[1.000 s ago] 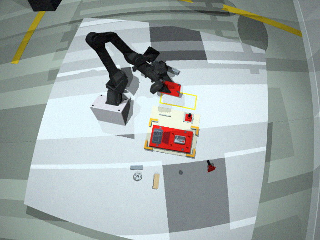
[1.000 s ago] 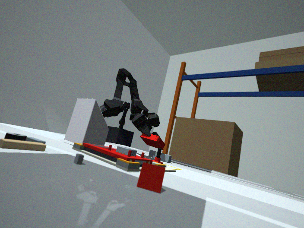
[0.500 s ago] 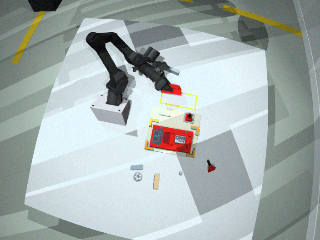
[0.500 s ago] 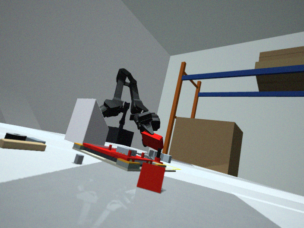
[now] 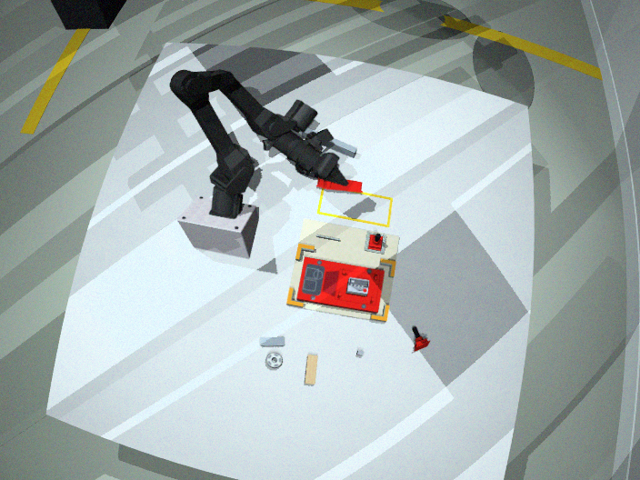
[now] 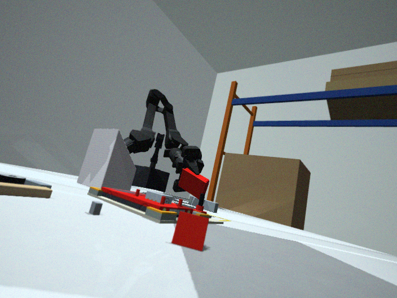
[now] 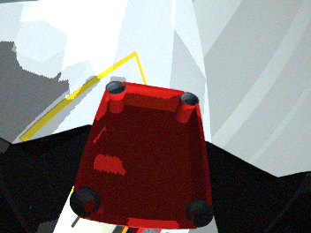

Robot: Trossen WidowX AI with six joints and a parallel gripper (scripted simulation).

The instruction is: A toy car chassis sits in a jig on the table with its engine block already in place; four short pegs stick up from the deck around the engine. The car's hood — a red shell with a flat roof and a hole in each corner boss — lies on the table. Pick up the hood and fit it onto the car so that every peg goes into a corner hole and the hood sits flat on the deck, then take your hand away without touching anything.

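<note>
My gripper (image 5: 341, 180) (image 6: 187, 176) is shut on the red hood (image 5: 355, 186) (image 6: 194, 183) (image 7: 146, 146). It holds the hood steeply tilted, above the table behind the yellow outline. In the wrist view the hood's hollow underside and four corner bosses face the camera, between the two dark fingers. The red car chassis (image 5: 335, 301) (image 6: 120, 193) sits in the jig (image 5: 351, 251), away from the hood. The engine block (image 5: 357, 285) (image 6: 158, 196) is on its deck, with short pegs (image 6: 137, 192) (image 6: 163, 200) sticking up around it.
A black-handled red part (image 5: 375, 241) stands on the jig plate beside the chassis; another (image 5: 421, 343) (image 6: 191, 231) lies right. A grey bar (image 5: 272, 341), a wheel (image 5: 272, 357), a wooden block (image 5: 310, 369) and a small cube (image 5: 359, 353) (image 6: 96, 207) lie in front. Another grey bar (image 5: 345, 147) lies near the wrist.
</note>
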